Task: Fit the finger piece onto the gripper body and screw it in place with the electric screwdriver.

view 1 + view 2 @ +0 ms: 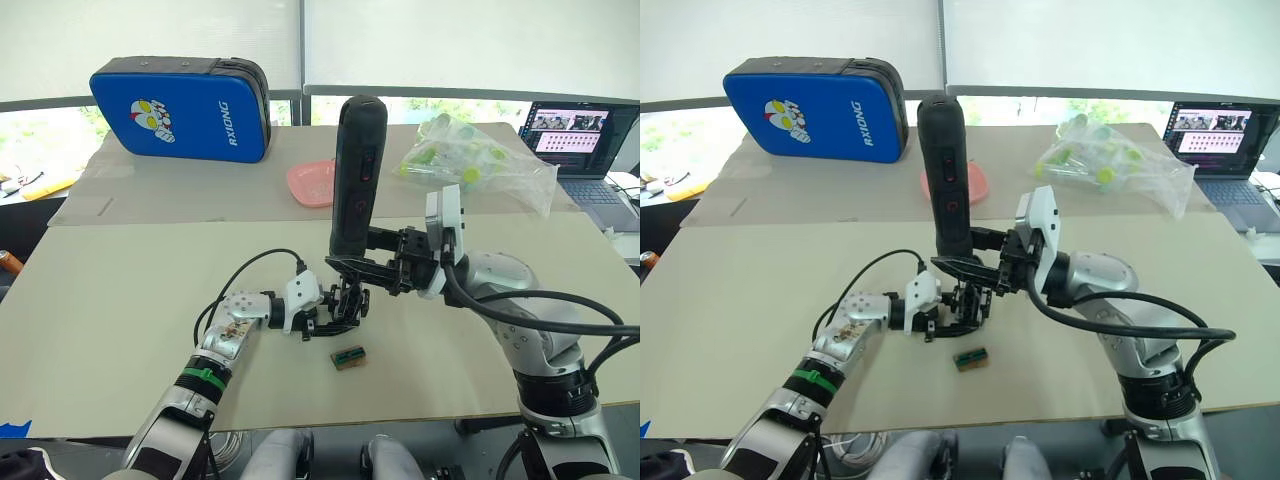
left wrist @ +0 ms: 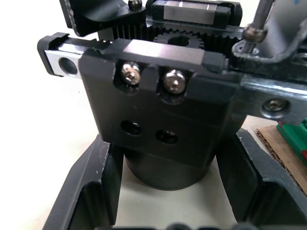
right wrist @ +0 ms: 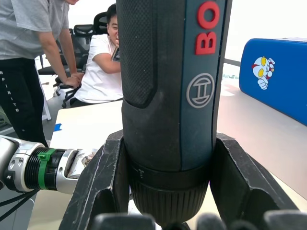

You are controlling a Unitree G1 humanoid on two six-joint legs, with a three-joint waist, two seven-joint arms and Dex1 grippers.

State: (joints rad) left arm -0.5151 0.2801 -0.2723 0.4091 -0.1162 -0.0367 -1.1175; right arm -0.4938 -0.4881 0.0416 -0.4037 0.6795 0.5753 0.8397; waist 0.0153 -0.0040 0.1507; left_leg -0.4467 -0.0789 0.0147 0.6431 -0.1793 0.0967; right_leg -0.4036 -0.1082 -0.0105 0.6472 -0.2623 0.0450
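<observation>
Black on pale tan: from the head views, the electric screwdriver (image 1: pixel 357 175) stands upright, long axis vertical, clamped low on its barrel by the right gripper (image 1: pixel 352 268), near the middle of the worktop (image 1: pixel 130 300). Directly below its tip sits the gripper body (image 1: pixel 345 308), a small dark block held from the robot's left by the left gripper (image 1: pixel 322 318), so the tool lies straight above the part and both arms meet at one spot; the right arm carries the move. A small green-and-brown block (image 1: pixel 348 357) lies just beside them toward the near edge. A blue case (image 1: pixel 182 108) rests at the far left corner. In the left wrist view, the gripper body (image 2: pixel 160 120) sits between two black fingers (image 2: pixel 91 187) closed against its sides; its face shows two silver screws above two empty holes, a toothed rack along the top, and a thin metal bit (image 2: pixel 259 19) at its upper corner. Whether the finger piece is fitted cannot be told. In the right wrist view, two fingers (image 3: pixel 103 177) grip the screwdriver's dark barrel (image 3: pixel 168 96), red lettering on its side.
</observation>
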